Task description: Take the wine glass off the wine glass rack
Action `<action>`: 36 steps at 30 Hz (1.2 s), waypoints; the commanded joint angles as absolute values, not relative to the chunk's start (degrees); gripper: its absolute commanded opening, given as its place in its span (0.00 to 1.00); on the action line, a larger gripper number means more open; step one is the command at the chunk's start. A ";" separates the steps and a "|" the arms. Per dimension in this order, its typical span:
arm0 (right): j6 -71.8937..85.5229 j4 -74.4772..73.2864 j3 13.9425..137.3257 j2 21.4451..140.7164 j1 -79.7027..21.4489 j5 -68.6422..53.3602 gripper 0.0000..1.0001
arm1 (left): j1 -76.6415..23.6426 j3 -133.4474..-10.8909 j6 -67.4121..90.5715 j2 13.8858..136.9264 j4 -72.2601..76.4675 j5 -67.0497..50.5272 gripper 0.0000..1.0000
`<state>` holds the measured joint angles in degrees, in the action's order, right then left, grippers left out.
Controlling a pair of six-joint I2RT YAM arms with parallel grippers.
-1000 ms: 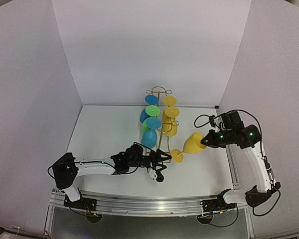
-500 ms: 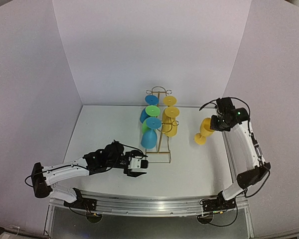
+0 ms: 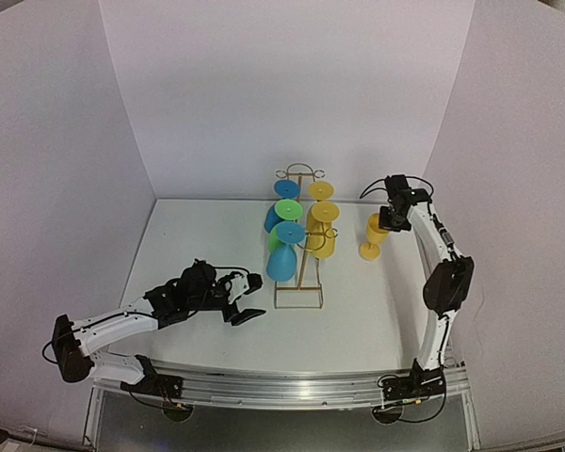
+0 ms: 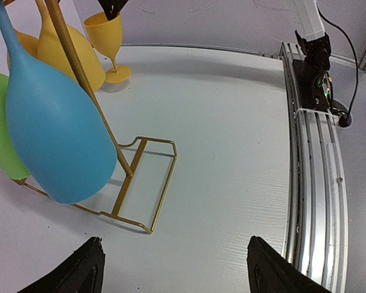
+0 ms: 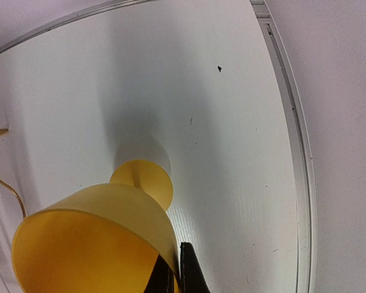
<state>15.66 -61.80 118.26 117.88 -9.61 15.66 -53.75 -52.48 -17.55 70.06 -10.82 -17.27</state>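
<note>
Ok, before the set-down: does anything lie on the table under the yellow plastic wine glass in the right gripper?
Nothing visible does. The right gripper pinches the yellow plastic wine glass by its rim, upright, and the white table around its foot is bare. The gold wire rack stands apart to its left.

Bright even light, soft shadows, sharp focus
</note>
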 commanded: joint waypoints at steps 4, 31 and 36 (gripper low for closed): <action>17.04 -57.30 122.68 123.37 -8.30 14.12 0.00 | -52.02 -51.58 -16.50 68.18 -8.09 -15.77 0.80; 13.94 -57.88 125.07 110.31 -8.18 5.10 0.66 | -51.42 -51.10 -15.29 68.40 -5.60 -18.67 0.80; 22.54 -57.70 124.80 107.06 -8.25 -22.36 0.64 | -51.45 -50.63 -15.43 68.02 -3.83 -19.12 0.80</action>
